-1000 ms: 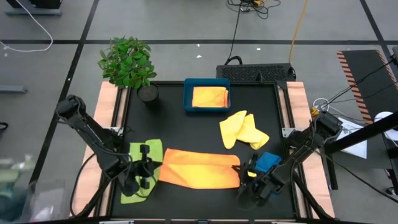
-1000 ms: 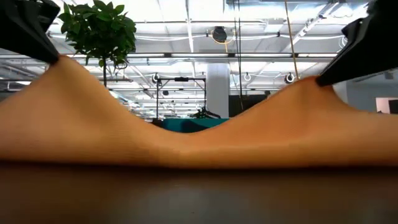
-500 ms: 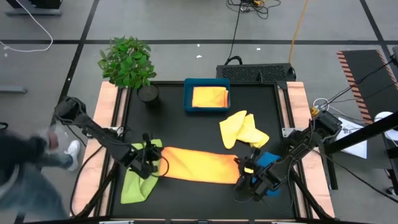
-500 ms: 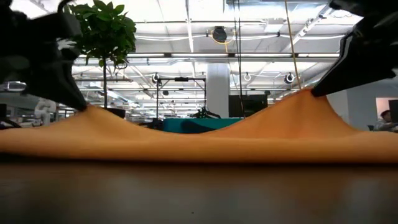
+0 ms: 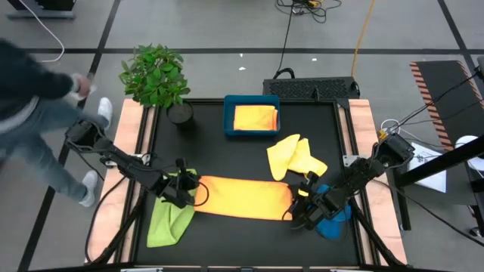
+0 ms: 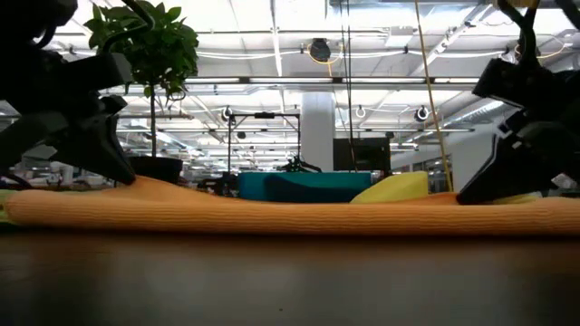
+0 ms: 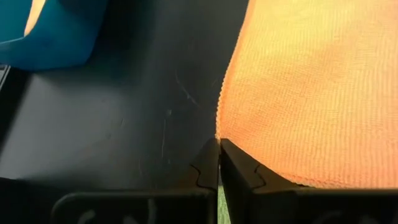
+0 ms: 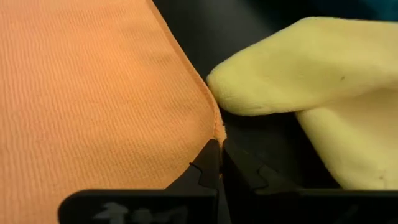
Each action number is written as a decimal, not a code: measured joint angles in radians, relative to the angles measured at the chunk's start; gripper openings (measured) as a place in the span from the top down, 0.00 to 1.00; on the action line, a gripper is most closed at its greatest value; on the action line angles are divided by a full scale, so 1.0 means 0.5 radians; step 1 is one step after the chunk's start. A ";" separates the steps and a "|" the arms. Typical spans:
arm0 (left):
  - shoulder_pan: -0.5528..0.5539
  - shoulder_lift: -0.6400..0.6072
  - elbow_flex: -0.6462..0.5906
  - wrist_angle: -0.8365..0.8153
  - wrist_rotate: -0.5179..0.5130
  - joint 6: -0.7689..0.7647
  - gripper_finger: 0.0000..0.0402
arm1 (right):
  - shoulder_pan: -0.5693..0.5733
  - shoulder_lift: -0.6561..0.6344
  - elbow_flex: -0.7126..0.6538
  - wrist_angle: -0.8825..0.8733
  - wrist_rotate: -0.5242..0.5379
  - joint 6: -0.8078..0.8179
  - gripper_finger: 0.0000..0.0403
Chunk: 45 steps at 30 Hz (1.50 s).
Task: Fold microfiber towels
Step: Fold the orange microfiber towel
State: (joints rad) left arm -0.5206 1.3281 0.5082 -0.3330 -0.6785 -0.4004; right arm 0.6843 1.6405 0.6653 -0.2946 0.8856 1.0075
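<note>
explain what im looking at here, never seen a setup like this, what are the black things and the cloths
The black things are two robot arms with pincer grippers. One picture looks down from above, one looks level across the table, and two come from cameras on the wrists. The left gripper and right gripper are each shut on a corner of the orange towel, lying folded on the black table. Nearby lie a lime green towel, a pale yellow towel and a blue towel. A golden yellow towel sits in the teal tray.
</note>
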 joint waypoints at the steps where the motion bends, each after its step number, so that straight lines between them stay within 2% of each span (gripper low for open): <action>1: 0.007 0.000 -0.001 0.003 0.000 -0.001 0.96 | -0.005 0.000 -0.023 0.052 0.000 -0.017 1.00; 9: 0.020 0.000 -0.001 0.095 -0.002 0.116 0.84 | -0.009 0.000 -0.045 0.120 -0.006 -0.057 0.91; 16: 0.017 0.000 0.057 0.078 -0.001 0.131 0.74 | -0.008 -0.065 -0.045 0.113 -0.204 -0.111 0.79; 25: -0.050 -0.046 0.348 0.016 0.000 0.218 0.73 | -0.004 -0.470 -0.045 0.144 -0.203 -0.260 0.78; 29: -0.098 -0.044 0.356 0.227 0.047 0.252 0.73 | 0.020 -0.598 -0.045 0.301 -0.199 -0.441 0.78; 33: -0.160 -0.044 0.291 0.497 0.153 0.314 0.73 | 0.040 -0.626 -0.044 0.533 -0.197 -0.655 0.78; 37: -0.194 -0.043 0.258 0.623 0.253 0.363 0.73 | 0.050 -0.618 -0.044 0.713 -0.206 -0.781 0.78; 43: -0.245 -0.041 0.224 0.802 0.280 0.396 0.73 | 0.049 -0.566 -0.043 0.772 -0.209 -0.836 0.78; 45: -0.245 -0.025 0.210 0.888 0.344 0.414 0.73 | 0.049 -0.541 -0.043 0.778 -0.210 -0.837 0.78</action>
State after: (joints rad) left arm -0.6430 1.3158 0.6133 0.1108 -0.5066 -0.1934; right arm 0.7090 1.3698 0.6437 0.0945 0.7808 0.5893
